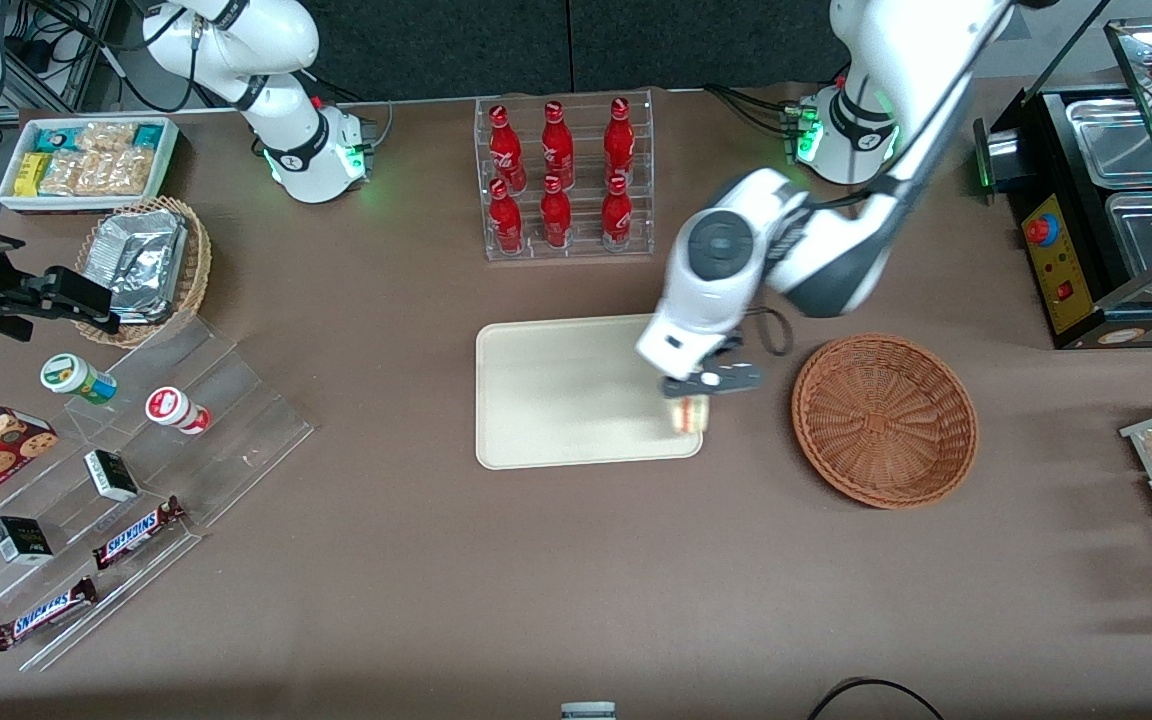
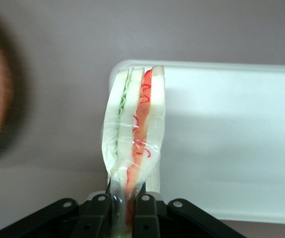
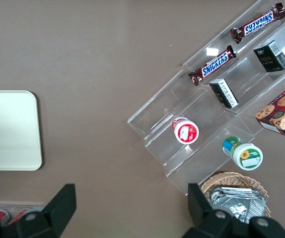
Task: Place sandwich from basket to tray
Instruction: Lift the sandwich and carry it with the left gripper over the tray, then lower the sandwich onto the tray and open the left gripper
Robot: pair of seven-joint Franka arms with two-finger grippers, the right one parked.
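Left arm reaching forward, bent at the elbow | gripper [image 1: 693, 392] pointing down | fingers [image 2: 101, 210] clamped on sandwich [image 2: 134, 130]

A brown table [image 1: 416, 580] fills the scene, its cloth-like surface evenly lit; along its edge farthest from the front camera hangs a dark curtain [image 1: 576, 45]; a black cable [image 1: 871, 695] curls at the table's nearest edge.
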